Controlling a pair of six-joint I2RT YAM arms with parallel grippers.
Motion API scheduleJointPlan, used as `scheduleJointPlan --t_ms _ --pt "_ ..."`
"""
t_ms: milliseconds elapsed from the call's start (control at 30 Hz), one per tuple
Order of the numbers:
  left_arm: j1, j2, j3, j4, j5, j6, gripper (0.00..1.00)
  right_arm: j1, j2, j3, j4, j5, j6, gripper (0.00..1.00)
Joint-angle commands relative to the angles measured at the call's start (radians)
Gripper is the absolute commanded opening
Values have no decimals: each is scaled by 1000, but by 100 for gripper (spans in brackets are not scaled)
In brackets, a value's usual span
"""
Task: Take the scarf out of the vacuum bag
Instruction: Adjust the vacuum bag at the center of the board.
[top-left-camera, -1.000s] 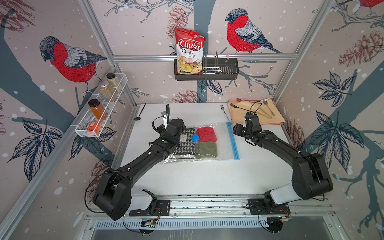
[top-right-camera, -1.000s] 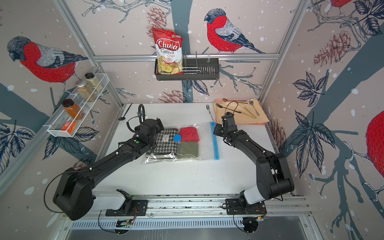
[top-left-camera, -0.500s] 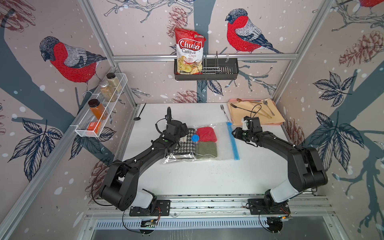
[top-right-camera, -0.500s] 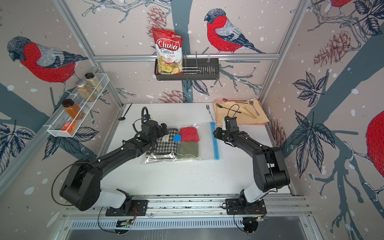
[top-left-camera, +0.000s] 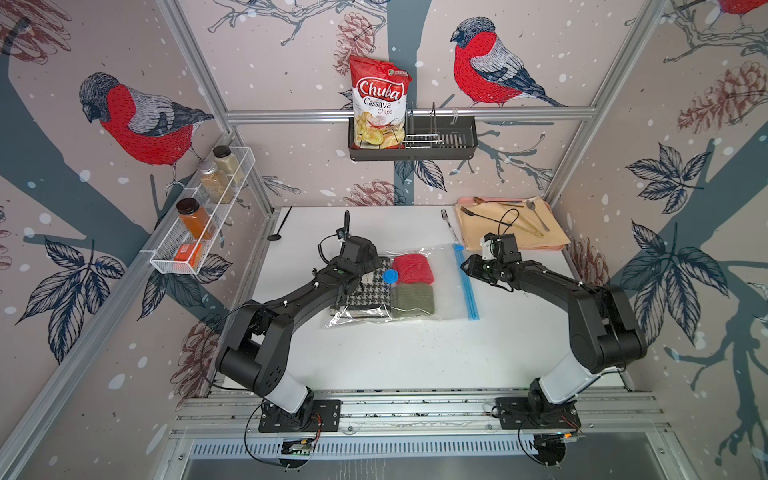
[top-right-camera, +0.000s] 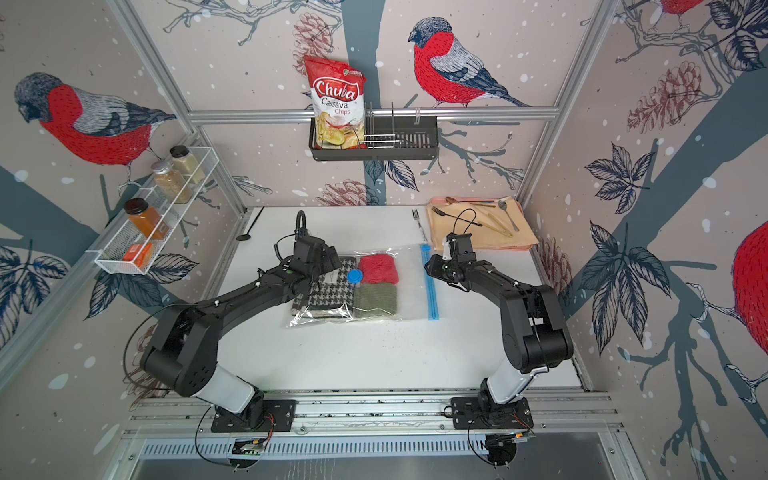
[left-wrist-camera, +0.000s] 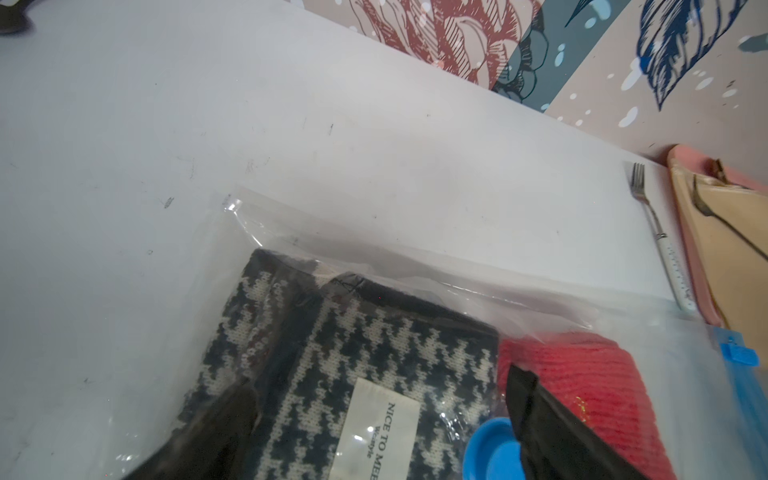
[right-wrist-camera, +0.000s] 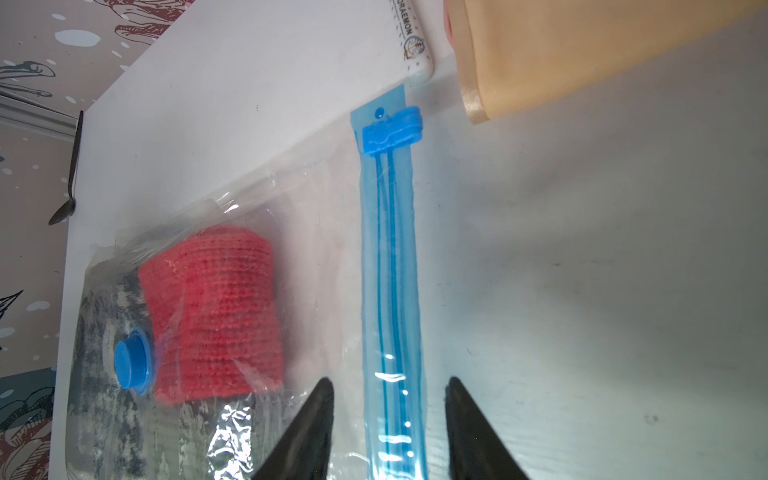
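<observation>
Status:
- The large clear crinkly plastic vacuum bag (top-left-camera: 446, 291) was laid flat mid-bench (top-left-camera: 395, 353), with its light-blue zip strip (right-wrist-camera: 390, 270) on the edge facing the right arm.
- The folded black-and-white houndstooth knit scarf (top-left-camera: 368, 297) was inside the bag, at the closed end farthest from the strip. The small red knit piece (top-left-camera: 413, 270) and the small olive-green knit piece (top-left-camera: 413, 299) were lying between it and the opening. The round blue valve (top-left-camera: 390, 275) was seen over the scarf's inner edge.
- Left pincer (left-wrist-camera: 380, 378): spread wide over the scarf end, nothing held. Contact with the film could not be confirmed.
- Right pincer (right-wrist-camera: 390, 381): partly open, one finger on each side of the strip with a gap on both sides, nothing gripped.
- The blue slider clip (right-wrist-camera: 392, 131) was parked at the strip's far end. Seal state could not be told.

Step judged: opening the zip.

To be done well:
- The bag should be pinned through the film at the scarf end by the left pincer.
- Only the upper lip of the strip should be pinched, not both layers.
- The lip should be peeled up and away slowly, since slippery film is expected.
- The two small pieces should be expected to block the scarf's way out.
</observation>
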Motion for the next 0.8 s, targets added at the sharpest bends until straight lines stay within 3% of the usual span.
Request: scheduleJointPlan --t_ms 0,67,233,367,600,733,767 --pt "1 10 62 -130 -82 -24 96 -3 10 8 -11 -9 8 45" --pt "14 -24 65 -148 -103 -9 96 -4 9 5 -7 -17 8 45" --pt "114 -137 -2 -130 -5 -11 95 -10 14 1 -2 -38 16 45" --pt "252 -225 -85 -169 146 -50 82 -16 8 -9 -5 -32 27 45" --pt "451 -294 -206 -85 435 -50 71 -27 -6 -45 19 -69 48 45" --pt "512 -273 -221 -64 532 -45 70 -50 -18 -94 75 -145 71 47" --pt "519 -264 -221 -48 563 -44 66 -55 -17 -98 81 -151 74 47"
